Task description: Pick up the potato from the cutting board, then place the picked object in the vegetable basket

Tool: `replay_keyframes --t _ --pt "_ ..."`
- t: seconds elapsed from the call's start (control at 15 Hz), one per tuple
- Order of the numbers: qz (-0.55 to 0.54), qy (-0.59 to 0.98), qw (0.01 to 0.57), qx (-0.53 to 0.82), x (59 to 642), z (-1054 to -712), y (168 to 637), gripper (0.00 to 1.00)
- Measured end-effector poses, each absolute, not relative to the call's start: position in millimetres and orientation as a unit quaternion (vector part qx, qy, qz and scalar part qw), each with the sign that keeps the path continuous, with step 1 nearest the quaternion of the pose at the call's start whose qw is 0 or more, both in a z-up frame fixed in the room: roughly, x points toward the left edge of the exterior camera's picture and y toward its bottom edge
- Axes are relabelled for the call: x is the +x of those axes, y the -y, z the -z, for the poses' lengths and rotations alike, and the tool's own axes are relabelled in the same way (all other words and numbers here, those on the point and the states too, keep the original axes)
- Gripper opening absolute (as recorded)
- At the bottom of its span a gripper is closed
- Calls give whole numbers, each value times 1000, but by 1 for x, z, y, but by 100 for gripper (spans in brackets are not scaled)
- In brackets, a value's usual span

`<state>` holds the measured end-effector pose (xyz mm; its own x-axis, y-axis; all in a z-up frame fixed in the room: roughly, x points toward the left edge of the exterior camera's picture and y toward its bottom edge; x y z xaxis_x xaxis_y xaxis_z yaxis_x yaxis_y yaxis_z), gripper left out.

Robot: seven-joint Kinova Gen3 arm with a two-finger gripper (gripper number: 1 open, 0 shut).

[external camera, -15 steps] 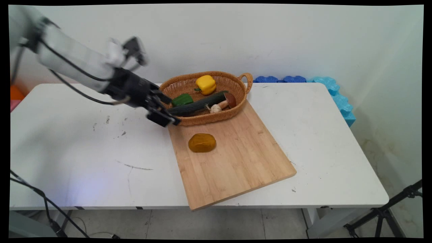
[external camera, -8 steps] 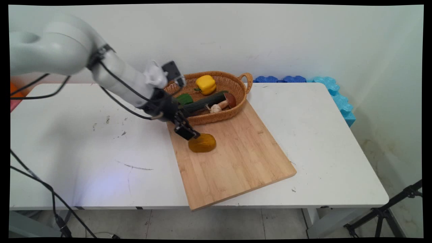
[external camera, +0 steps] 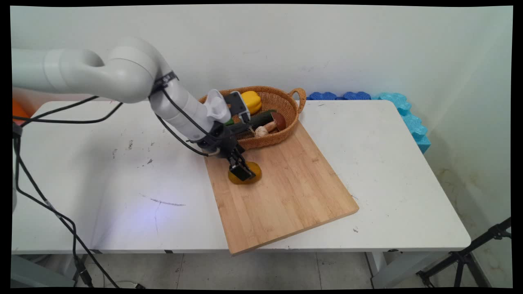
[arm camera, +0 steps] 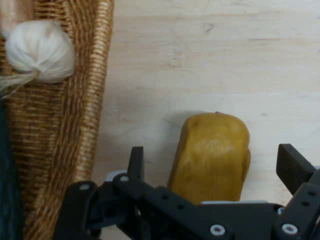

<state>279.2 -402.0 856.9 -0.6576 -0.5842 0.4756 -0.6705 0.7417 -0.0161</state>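
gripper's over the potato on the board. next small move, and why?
Probably lower a little further, then close. In the hand view the gripper is open, one finger on each side of the potato, not visibly touching it. The potato lies alone on the cutting board, beside the basket.

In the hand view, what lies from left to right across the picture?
White garlic bulb inside the woven wicker basket → the basket's rim → bare strip of the light wooden cutting board → the brownish-yellow potato-shaped lump, lying between the fingers of the open black gripper.
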Motion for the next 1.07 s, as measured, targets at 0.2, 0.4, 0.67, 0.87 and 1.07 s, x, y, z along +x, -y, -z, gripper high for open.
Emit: replay_keyframes --t 0.2,0.4,0.67,0.87,1.07 --pt "-90 912 214 340 270 -848 408 100" --pt "-88 916 204 335 266 -842 412 100" --pt "-89 923 190 323 262 -838 417 0" --pt "-88 927 188 313 260 -842 416 0" --pt "-88 926 196 311 260 -860 413 0"
